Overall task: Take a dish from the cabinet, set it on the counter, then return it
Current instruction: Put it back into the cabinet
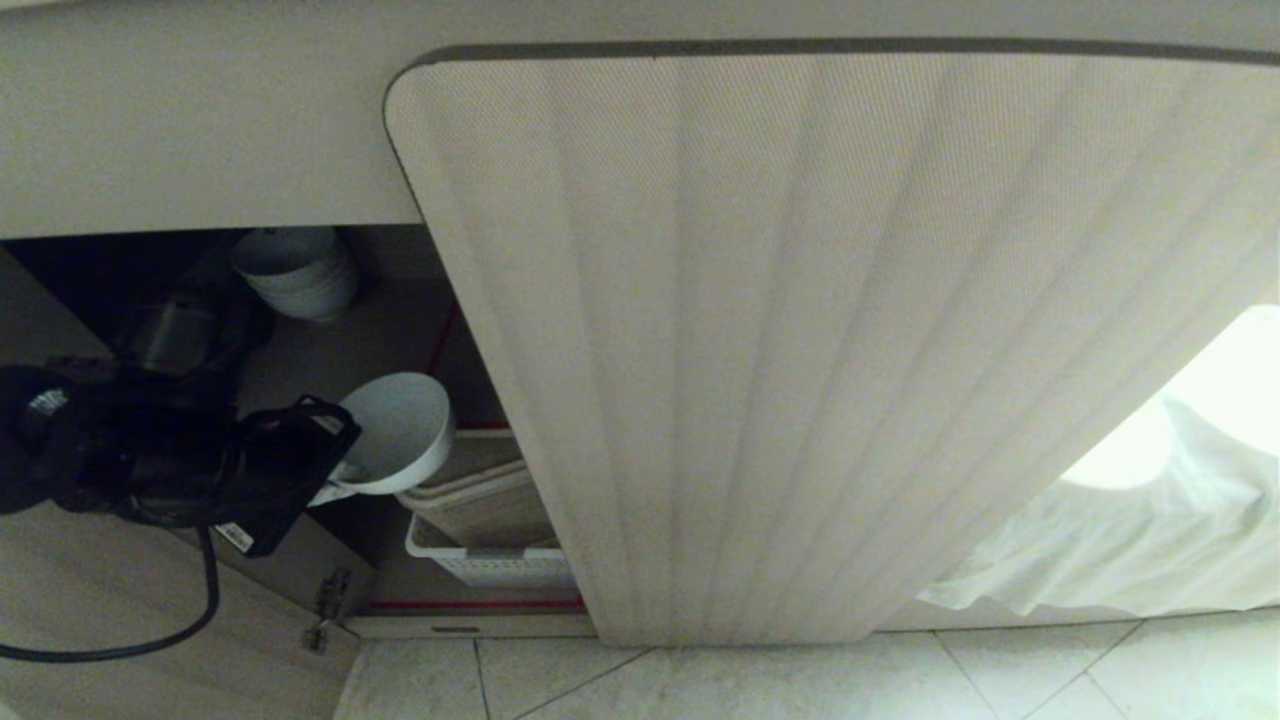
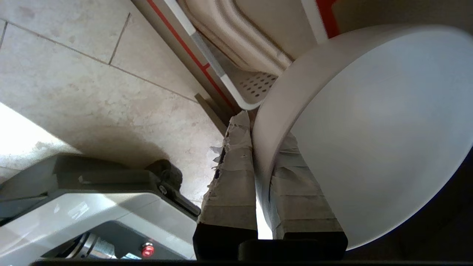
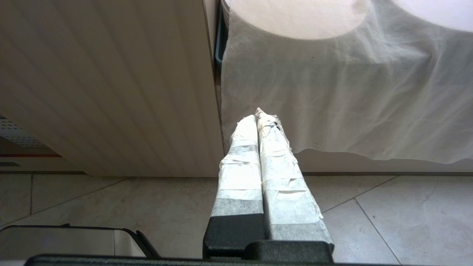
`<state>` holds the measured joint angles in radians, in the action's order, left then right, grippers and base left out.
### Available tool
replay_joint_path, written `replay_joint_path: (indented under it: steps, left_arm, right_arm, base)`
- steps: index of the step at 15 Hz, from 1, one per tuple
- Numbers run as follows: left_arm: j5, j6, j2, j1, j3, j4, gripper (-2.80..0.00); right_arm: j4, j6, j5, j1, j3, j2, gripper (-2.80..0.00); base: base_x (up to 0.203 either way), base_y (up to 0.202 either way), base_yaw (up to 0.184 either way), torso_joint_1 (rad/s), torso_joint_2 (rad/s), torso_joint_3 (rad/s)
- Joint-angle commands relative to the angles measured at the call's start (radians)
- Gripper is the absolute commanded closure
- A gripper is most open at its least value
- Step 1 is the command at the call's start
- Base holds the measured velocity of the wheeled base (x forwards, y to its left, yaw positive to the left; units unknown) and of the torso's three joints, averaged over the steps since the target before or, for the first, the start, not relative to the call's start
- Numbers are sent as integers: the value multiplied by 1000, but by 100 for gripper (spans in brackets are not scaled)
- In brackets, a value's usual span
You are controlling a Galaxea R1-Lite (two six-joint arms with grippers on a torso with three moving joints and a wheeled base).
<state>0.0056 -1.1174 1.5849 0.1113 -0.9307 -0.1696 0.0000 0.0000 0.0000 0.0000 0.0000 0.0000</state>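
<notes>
The left pincer (image 1: 335,485) is clamped on the rim of the white bowl (image 1: 400,432), one taped finger (image 2: 232,177) outside and one inside, holding it tilted at the cabinet (image 1: 400,330) opening, above a white basket (image 1: 490,560). Its label is unreadable. A stack of bowls (image 1: 297,270) sits deeper in. The ribbed door (image 1: 800,350) stands open, crowding the opening. The right pincer (image 3: 260,118) hangs closed, empty, by a white cloth (image 3: 332,92).

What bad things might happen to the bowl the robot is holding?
The left gripper pinches the dish only by its rim, tilted, so it might slip and drop. It hangs close to the ribbed cabinet door and above the white basket, so a swing could knock either.
</notes>
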Motion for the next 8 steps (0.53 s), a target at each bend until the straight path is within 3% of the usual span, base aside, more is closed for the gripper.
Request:
replay_joint_path:
  steps: [1, 8]
  left_arm:
    - [1, -7, 14, -4, -15, -2, 0]
    - [1, -4, 54, -17, -68, -2, 0]
  right_arm:
    - [0, 0, 0, 0, 0, 0, 0]
    - [0, 0, 0, 1, 0, 0, 0]
  base:
    - [0, 0, 0, 0, 0, 0]
    - [0, 0, 0, 0, 0, 0]
